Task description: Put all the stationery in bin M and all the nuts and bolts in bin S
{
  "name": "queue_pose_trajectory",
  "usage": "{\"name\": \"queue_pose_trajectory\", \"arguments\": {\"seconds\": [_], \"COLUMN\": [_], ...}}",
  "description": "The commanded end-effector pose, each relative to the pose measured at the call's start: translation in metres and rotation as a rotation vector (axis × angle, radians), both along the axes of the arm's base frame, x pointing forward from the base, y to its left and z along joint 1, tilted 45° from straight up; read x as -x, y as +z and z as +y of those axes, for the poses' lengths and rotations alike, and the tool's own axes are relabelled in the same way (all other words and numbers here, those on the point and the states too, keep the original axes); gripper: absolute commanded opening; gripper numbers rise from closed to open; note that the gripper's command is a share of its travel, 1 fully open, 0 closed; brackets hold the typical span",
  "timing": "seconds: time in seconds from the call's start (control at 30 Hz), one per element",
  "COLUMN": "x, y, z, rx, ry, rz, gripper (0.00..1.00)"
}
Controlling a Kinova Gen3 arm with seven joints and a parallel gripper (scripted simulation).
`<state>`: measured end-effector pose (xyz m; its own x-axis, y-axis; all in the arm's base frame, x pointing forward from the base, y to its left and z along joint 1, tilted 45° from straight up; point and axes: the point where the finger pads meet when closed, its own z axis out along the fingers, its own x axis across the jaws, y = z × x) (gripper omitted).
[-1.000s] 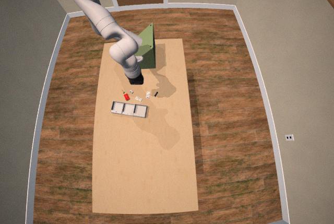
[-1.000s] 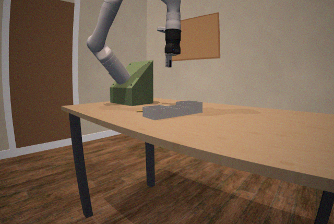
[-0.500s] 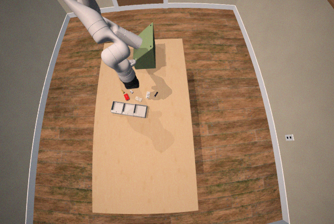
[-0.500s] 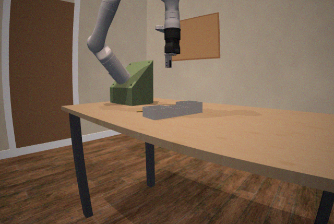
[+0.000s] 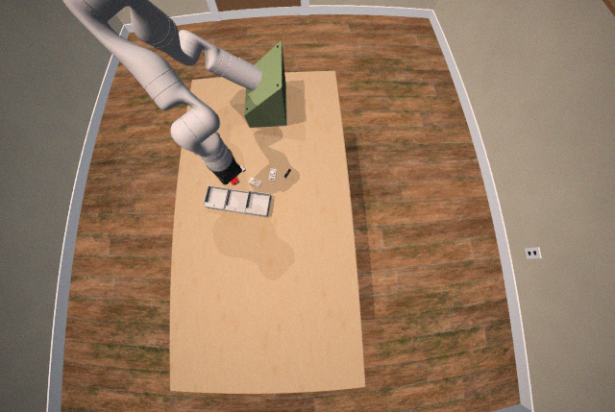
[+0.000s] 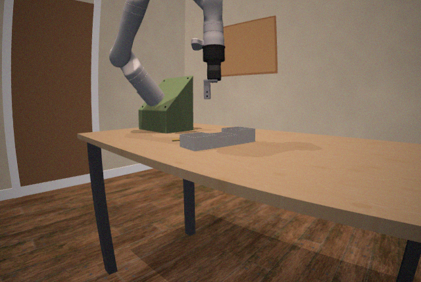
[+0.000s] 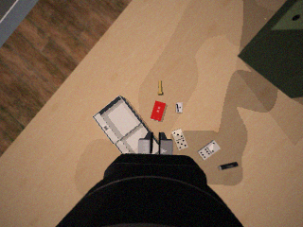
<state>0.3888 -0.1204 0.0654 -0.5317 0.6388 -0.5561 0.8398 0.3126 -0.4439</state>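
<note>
My gripper (image 6: 206, 97) (image 7: 155, 139) is slightly open and empty, high above the table; the top view hides its fingers. A brass bolt-like piece (image 7: 160, 88) (image 6: 175, 140) lies beyond a red piece with small pale marks (image 7: 158, 111) (image 5: 234, 181). A small whitish piece with a dark mark (image 7: 179, 108) (image 5: 242, 169) lies beside the red one; I cannot tell what it is. A slim black piece (image 7: 228, 165) (image 5: 287, 173) lies farthest from the brass piece. The joined row of three bins (image 5: 237, 210) (image 6: 217, 141) (image 7: 111, 134) stands on the table; their letters are unreadable.
Two white dominoes (image 7: 180, 139) (image 7: 209, 149) lie between the red piece and the black piece. The green sloped arm base (image 5: 268, 81) (image 6: 179, 109) stands behind the small things. The table's edge (image 6: 237, 188) runs along the near side.
</note>
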Motion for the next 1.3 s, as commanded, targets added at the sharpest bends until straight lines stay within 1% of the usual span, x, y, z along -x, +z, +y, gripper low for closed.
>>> {"name": "queue_pose_trajectory", "arguments": {"seconds": [0.0, 0.27, 0.33, 0.43, 0.47, 0.83, 0.9, 1.27], "x": [0.000, -0.012, -0.012, -0.017, -0.018, -0.018, -0.018, -0.018], "y": [0.004, 0.012, 0.012, 0.016, 0.016, 0.016, 0.016, 0.016], "z": [-0.030, -0.095, -0.095, -0.119, -0.123, -0.123, -0.123, -0.123], "rx": [-0.027, -0.076, -0.076, -0.094, -0.100, -0.167, -0.167, -0.233], "ry": [0.047, 0.330, 0.330, 0.436, 0.472, 0.862, 0.862, 1.254], "rz": [0.085, 0.364, 0.364, 0.468, 0.502, 0.884, 0.884, 1.264], "gripper": [0.31, 0.31, 0.31, 0.31, 0.31, 0.31, 0.31, 0.31]}}
